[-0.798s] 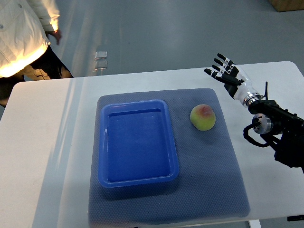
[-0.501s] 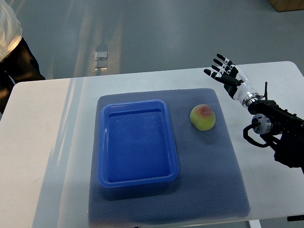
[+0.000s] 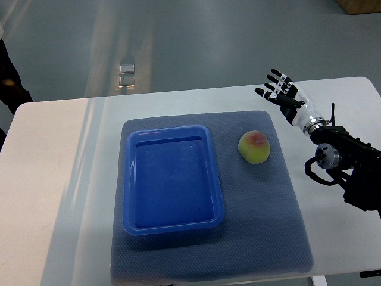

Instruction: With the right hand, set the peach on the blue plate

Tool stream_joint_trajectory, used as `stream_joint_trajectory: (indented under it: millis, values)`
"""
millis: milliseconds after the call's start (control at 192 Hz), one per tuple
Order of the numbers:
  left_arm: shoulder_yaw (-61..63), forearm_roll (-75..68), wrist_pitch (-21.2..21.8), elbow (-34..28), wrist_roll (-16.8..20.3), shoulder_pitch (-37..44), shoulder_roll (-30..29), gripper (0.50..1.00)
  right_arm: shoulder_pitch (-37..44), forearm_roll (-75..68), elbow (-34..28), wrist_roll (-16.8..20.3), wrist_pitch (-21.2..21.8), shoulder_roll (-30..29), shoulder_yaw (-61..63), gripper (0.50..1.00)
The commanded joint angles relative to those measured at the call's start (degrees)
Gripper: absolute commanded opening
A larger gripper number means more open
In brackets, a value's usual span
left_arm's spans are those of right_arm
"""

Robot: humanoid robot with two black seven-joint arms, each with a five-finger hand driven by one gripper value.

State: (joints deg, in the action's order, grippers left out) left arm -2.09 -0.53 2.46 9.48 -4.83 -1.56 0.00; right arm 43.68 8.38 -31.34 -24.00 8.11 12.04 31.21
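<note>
The right hand (image 3: 284, 94), black and white with jointed fingers, is raised above the white table (image 3: 53, 179) near its 2 o'clock corner. Its fingers (image 3: 275, 75) are spread apart and extended toward 11 o'clock; nothing is held. The black forearm (image 3: 348, 164) enters from the right edge and angles up toward the hand.

The yellow-green peach with a red blush (image 3: 254, 146) lies on the grey textured mat (image 3: 262, 220), at 8 o'clock from the hand and well apart from it. The blue rectangular plastic plate (image 3: 172, 177), shaped as a shallow tray, sits on the same mat at 9 o'clock from the peach, near but not touching it.

The mat covers the table's centre. Beyond the table at 12 o'clock is a grey glossy floor (image 3: 208, 42). A dark part of a person (image 3: 7, 89) shows at the left edge.
</note>
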Motion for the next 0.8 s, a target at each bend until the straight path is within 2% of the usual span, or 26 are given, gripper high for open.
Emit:
stream_joint_trajectory:
  millis: [0, 793]
  values:
    - [-0.02, 0.00, 0.00, -0.07, 0.00, -0.02, 0.00, 1.000, 0.00, 0.41, -0.03, 0.01, 0.06, 0.00, -0.01, 0.926]
    - [-0.02, 0.00, 0.00, -0.07, 0.00, -0.02, 0.00, 1.000, 0.18, 5.42, -0.03, -0.08, 0.68, 0.35, -0.19, 0.926]
